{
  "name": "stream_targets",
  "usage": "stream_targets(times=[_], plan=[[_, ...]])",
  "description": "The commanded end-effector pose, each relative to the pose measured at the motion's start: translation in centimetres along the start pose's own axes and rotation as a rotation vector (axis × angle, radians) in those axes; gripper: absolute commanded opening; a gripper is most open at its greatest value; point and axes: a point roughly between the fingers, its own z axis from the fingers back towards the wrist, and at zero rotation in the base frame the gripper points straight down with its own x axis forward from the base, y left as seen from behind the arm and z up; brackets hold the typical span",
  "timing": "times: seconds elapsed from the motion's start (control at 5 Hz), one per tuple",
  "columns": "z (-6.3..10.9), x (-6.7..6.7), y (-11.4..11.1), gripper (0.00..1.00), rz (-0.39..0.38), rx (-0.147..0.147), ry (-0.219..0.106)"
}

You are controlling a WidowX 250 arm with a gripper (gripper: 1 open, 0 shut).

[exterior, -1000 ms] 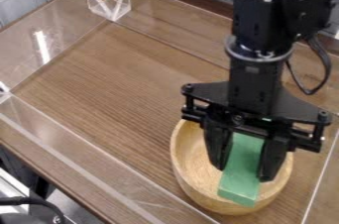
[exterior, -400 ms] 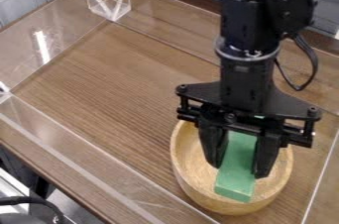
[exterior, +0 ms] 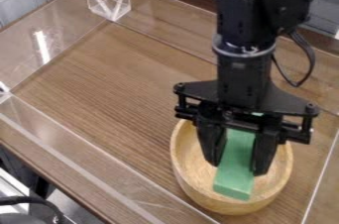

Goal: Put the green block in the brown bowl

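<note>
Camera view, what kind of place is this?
Probably a robot lab bench: a black robot arm gripper holds a bright green rectangular block over a light-brown wooden bowl, on a wood-grain table fenced by clear plastic walls.

open tabletop [exterior: 119, 79] left, clear wall [exterior: 59, 129] along edge

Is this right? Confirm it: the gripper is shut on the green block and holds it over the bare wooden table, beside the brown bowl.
Not quite. In the camera view the gripper is shut on the green block, but it holds it above the brown bowl, its lower end over the bowl's opening, not over the bare wooden table beside it.
</note>
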Motion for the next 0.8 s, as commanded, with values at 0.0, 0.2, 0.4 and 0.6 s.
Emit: stream_targets(times=[0.0, 0.2, 0.4, 0.6], plan=[[1.26, 0.65, -0.35, 0.00, 0.000, -0.036, -0.037], [1.36, 0.81, -0.31, 0.00, 0.001, -0.044, -0.037], [1.44, 1.00, -0.26, 0.00, 0.001, -0.052, -0.037], [1.49, 1.25, -0.23, 0.00, 0.000, -0.060, -0.039]])
